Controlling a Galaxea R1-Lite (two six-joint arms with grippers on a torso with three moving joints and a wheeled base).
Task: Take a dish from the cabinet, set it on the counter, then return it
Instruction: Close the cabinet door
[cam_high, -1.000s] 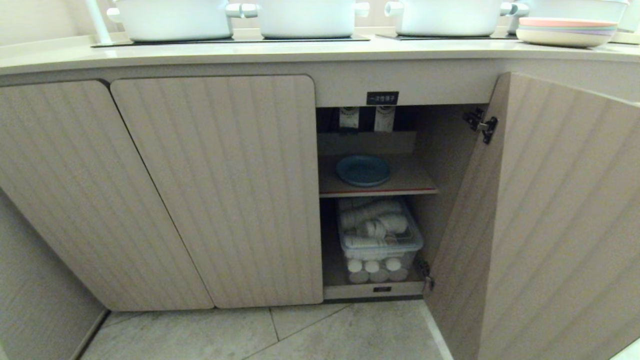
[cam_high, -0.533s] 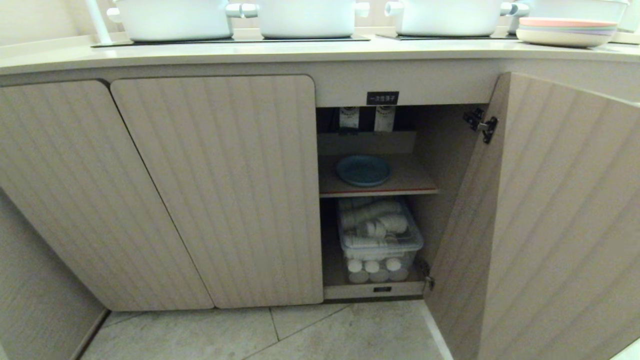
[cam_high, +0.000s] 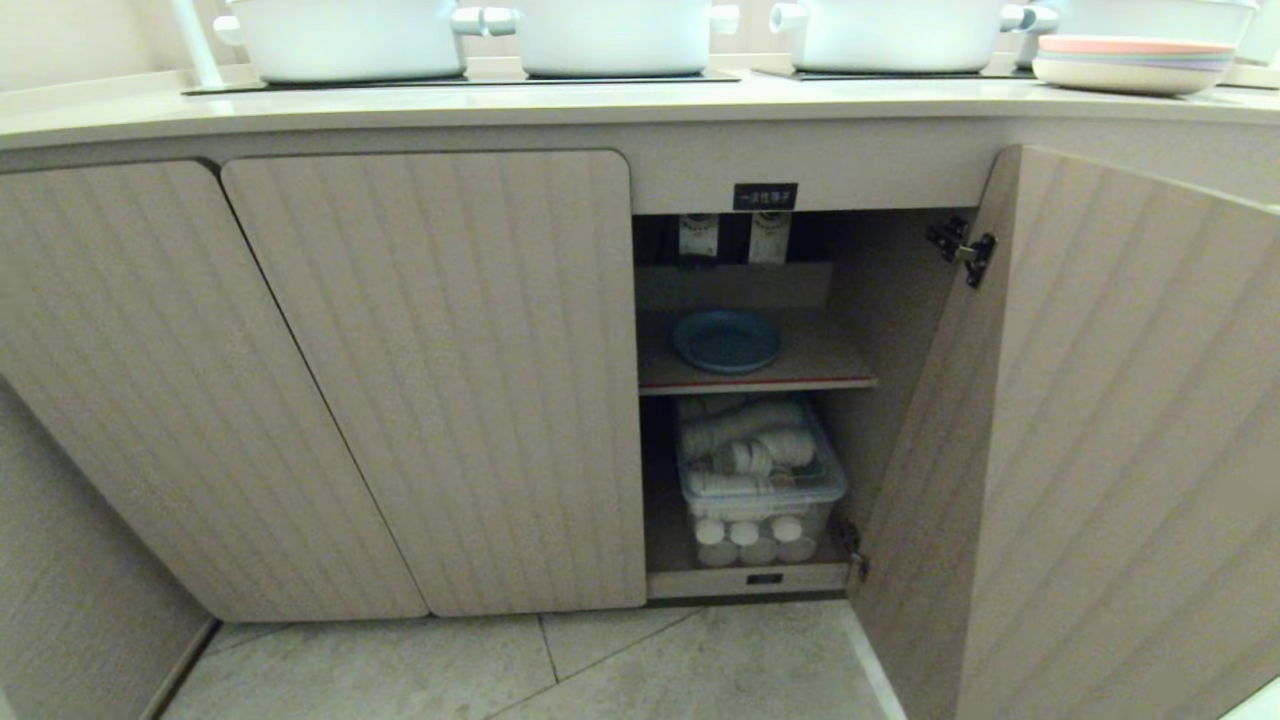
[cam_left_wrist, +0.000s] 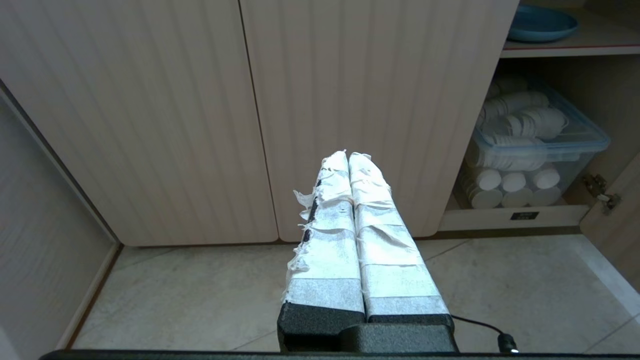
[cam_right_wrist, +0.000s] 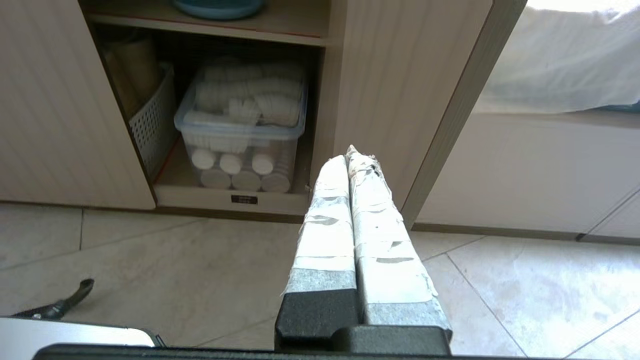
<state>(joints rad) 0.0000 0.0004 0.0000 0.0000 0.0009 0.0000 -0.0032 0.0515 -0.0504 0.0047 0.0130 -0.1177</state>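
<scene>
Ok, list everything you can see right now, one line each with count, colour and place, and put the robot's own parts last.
dish: one, light blue, on the cabinet's inner shelf
cabinet: one, beige ribbed, right door open
counter: one, cream, above the cabinet
pots: at least three, white, on the counter
plate stack: one, pastel with pink on top, counter's right end
clear bin: one, holding white cups, below the shelf
left gripper: shut, low before the closed doors
right gripper: shut, low by the open door
</scene>
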